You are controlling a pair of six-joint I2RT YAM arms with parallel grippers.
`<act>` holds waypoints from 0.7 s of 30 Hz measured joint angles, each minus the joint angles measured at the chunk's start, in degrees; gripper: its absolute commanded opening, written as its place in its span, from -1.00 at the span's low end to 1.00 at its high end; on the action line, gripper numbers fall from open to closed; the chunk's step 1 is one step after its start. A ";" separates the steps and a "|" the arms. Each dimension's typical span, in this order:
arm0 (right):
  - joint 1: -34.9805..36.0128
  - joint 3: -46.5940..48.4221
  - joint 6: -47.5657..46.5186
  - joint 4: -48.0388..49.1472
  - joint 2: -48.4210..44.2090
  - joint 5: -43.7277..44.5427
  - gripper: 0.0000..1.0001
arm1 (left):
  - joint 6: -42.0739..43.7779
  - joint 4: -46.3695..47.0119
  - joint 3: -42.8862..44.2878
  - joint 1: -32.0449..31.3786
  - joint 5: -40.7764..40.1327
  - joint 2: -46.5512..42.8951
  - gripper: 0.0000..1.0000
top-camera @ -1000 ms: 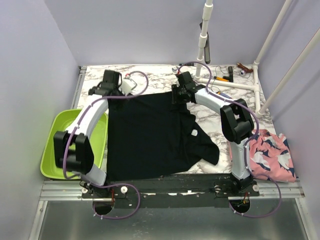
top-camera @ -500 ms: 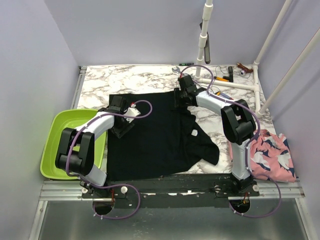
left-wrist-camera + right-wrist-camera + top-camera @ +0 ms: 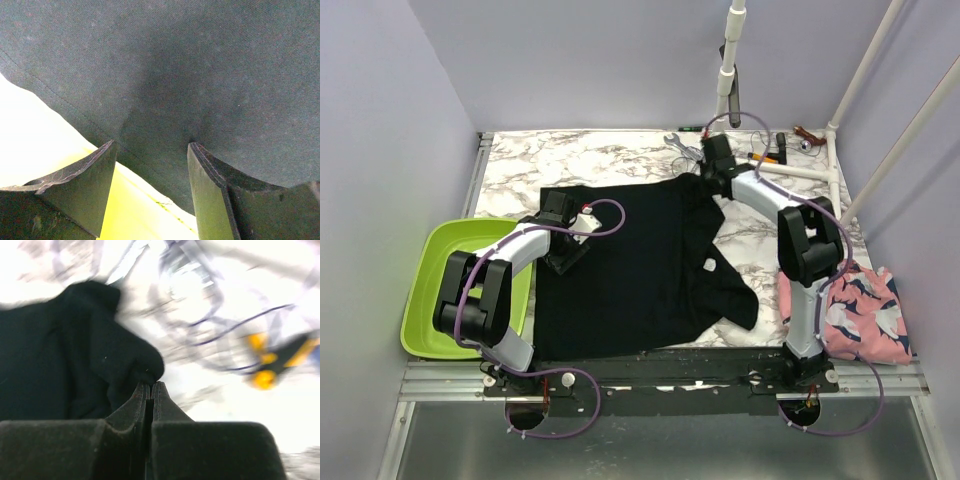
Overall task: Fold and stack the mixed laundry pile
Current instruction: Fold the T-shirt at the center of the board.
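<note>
Right pincer (image 3: 151, 385) pinches black garment (image 3: 630, 270); left pincer (image 3: 152, 145) gapes near green basin (image 3: 460, 235)

Lavender walls (image 3: 570, 60) enclose a marble-patterned table (image 3: 520, 160) with white pipe frame (image 3: 726, 75).

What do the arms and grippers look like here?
The left arm and right arm both have white shells between bulky black joints, and a purple cable loops loosely along each. The left gripper and right gripper are black, with flat, tapered fingers.
</note>
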 measured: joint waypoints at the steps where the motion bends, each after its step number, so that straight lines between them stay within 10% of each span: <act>1: -1.44 0.79 -1.57 0.04 -0.24 1.62 -0.99 | 0.00 0.00 0.00 0.00 -0.04 0.04 0.21; 14: -5.68 3.54 -21.42 3.37 -1.49 16.98 -0.94 | 0.13 0.48 0.22 0.02 -0.46 0.35 0.22; 21: -4.72 5.90 -31.80 10.45 1.97 21.90 0.10 | 0.24 0.96 0.28 0.02 -0.66 0.48 0.24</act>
